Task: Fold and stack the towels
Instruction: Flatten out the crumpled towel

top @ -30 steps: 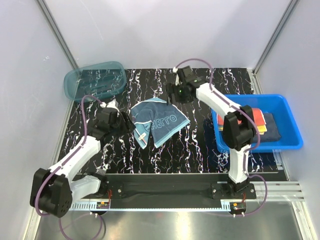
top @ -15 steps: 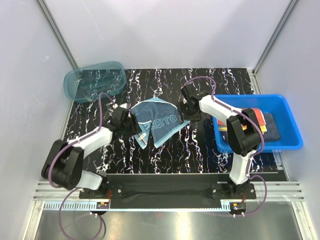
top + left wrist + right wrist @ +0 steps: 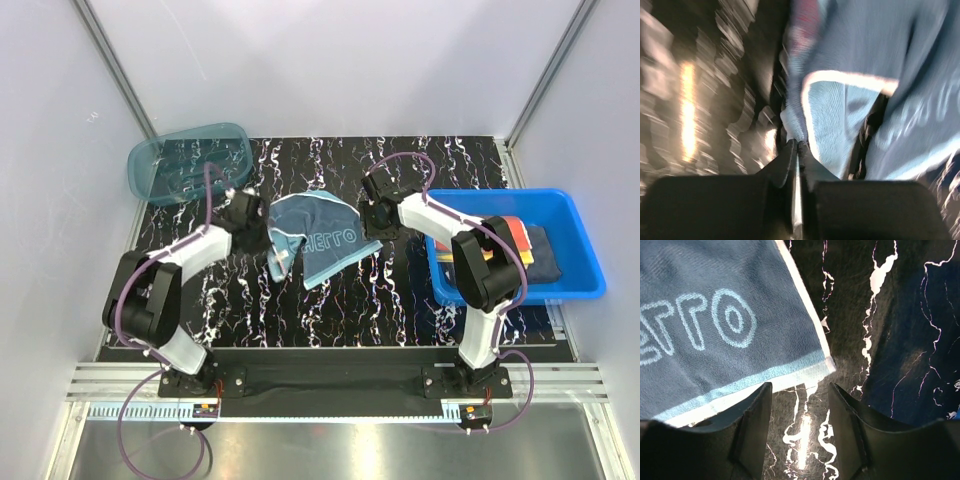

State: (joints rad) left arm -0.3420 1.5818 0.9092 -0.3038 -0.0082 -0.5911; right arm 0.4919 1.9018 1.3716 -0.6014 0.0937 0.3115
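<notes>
A teal towel (image 3: 318,238) with pale lettering lies rumpled on the black marbled table, its left side bunched up. My left gripper (image 3: 256,226) is at that left edge, and in the left wrist view its jaws (image 3: 797,145) are shut on a fold of the towel (image 3: 840,115). My right gripper (image 3: 376,222) is low at the towel's right corner. In the right wrist view it (image 3: 800,390) stands open over bare table, with the towel's white-edged corner (image 3: 825,365) just ahead of the fingertips. Folded towels, orange-red (image 3: 514,231) and dark grey-blue (image 3: 543,250), lie in the bin.
A rigid blue bin (image 3: 575,287) stands at the right edge of the table. A teal mesh-sided basket (image 3: 190,160) sits at the back left. Grey walls enclose the table on three sides.
My left gripper has moved in to the towel's left edge and shut on it, bunching that side. My right gripper has come forward and down to the right corner, its jaws narrowing.
</notes>
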